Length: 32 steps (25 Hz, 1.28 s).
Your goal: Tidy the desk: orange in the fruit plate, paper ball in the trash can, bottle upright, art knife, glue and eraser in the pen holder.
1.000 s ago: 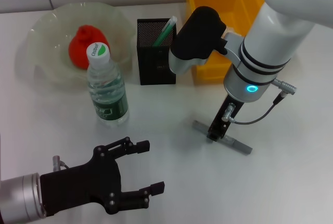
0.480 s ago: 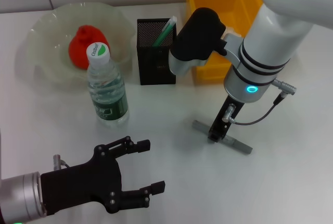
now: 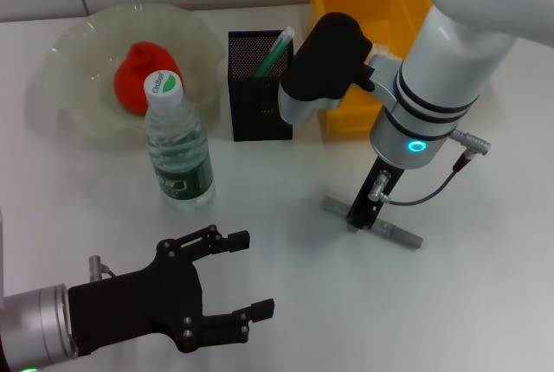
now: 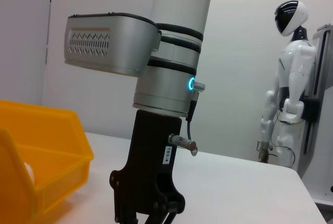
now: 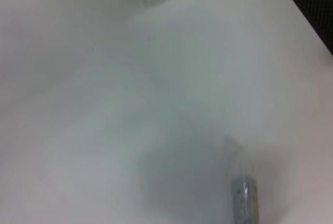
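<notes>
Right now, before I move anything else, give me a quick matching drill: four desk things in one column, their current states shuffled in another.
1. orange
2. bottle
3. art knife
4. left gripper

A. held in the right gripper
B. in the fruit plate
C. fingers open, low over the near desk
D. standing upright

Pairs: 1-B, 2-D, 3-A, 4-C

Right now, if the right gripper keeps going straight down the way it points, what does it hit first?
The right gripper points down and holds the grey art knife near its middle. It would likely press that knife against the desk first.
</notes>
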Each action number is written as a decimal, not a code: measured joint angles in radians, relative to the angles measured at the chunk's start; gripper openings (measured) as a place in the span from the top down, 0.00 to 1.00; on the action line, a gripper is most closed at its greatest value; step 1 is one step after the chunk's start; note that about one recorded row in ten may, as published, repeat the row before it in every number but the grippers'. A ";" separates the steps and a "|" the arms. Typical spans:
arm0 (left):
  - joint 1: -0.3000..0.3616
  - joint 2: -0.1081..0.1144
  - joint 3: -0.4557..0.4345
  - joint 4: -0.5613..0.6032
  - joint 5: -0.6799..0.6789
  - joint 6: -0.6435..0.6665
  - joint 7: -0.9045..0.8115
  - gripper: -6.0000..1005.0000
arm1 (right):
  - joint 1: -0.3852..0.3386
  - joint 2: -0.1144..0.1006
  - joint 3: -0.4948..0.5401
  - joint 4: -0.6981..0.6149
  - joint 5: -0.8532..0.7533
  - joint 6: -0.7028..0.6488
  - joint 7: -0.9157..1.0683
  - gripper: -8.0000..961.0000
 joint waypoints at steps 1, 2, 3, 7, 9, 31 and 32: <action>0.000 0.000 0.000 0.000 0.000 0.000 0.001 0.16 | 0.002 0.000 0.000 0.003 0.000 0.000 -0.003 0.70; 0.000 0.000 0.000 -0.001 0.000 -0.001 0.002 0.16 | 0.003 0.000 0.000 0.005 0.000 0.000 -0.006 0.72; -0.001 0.000 0.000 -0.001 0.000 -0.001 0.002 0.16 | 0.003 -0.001 0.000 0.005 0.000 0.000 -0.010 0.75; -0.002 0.000 0.000 -0.002 0.000 -0.003 0.002 0.16 | 0.005 -0.001 0.000 0.006 0.000 0.002 -0.012 0.84; -0.002 0.000 0.000 -0.002 0.000 -0.003 0.002 0.16 | 0.004 -0.001 0.002 0.002 0.000 0.004 -0.013 0.84; -0.011 0.001 -0.004 0.006 0.000 -0.003 -0.004 0.16 | -0.305 -0.007 0.493 -0.748 0.269 -0.005 -0.199 0.85; -0.013 0.001 -0.004 0.006 0.000 -0.003 -0.005 0.16 | -0.328 -0.007 0.503 -0.750 0.327 0.036 -0.239 0.85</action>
